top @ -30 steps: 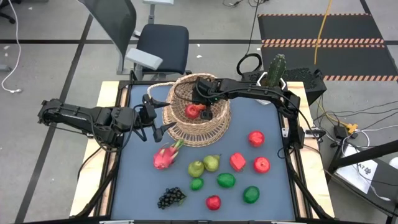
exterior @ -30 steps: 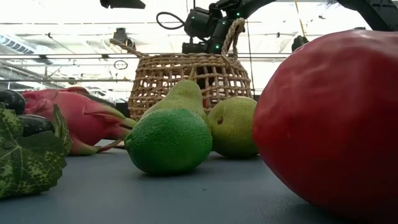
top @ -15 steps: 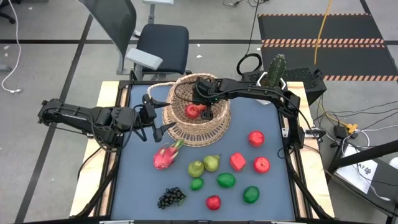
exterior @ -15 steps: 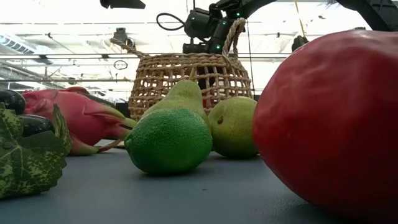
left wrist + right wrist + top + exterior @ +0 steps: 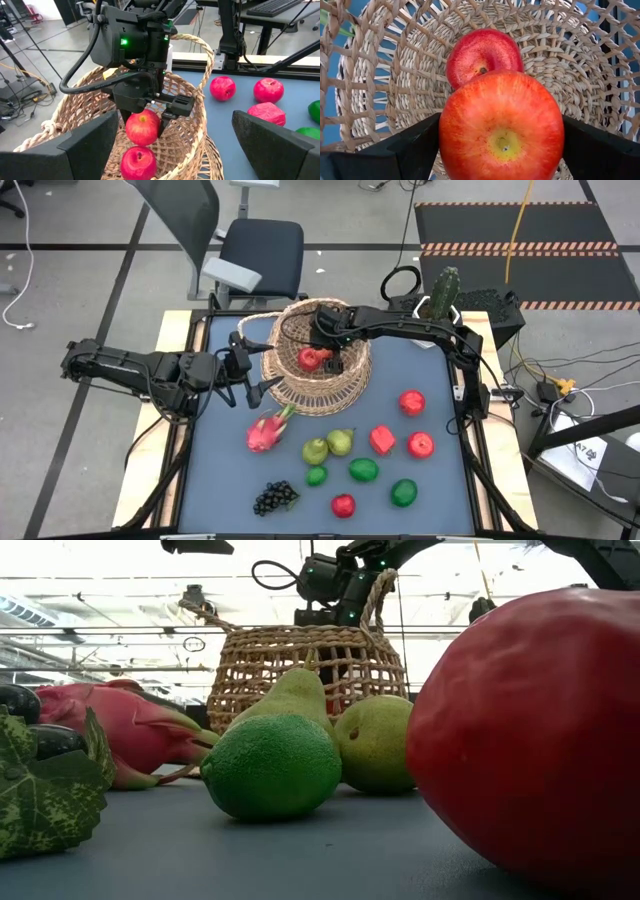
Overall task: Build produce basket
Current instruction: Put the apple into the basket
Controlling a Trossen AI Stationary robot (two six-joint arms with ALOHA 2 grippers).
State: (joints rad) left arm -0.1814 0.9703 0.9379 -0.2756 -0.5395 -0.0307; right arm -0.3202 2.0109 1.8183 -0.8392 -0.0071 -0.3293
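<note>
Basket of tan woven wicker (image 5: 316, 365) sits at your tabletop's (image 5: 440, 480) far middle.
Your left gripper (image 5: 247, 376) waits beside it, jaws wide; your right gripper (image 5: 150, 117) hangs inside, jaws clamping a red apple (image 5: 501, 132) above another red apple (image 5: 482, 52).

My table (image 5: 225, 480) has a blue-grey top in a pale wooden frame. On it the basket (image 5: 300, 385) stands toward the far side. Nearer lie a dragon fruit (image 5: 265, 432), two pears (image 5: 328, 446) touching, a grape bunch (image 5: 274, 498), three green fruits (image 5: 363, 471) and four red ones (image 5: 412, 402). A potted cactus (image 5: 442, 292) stands at the far right corner.
</note>
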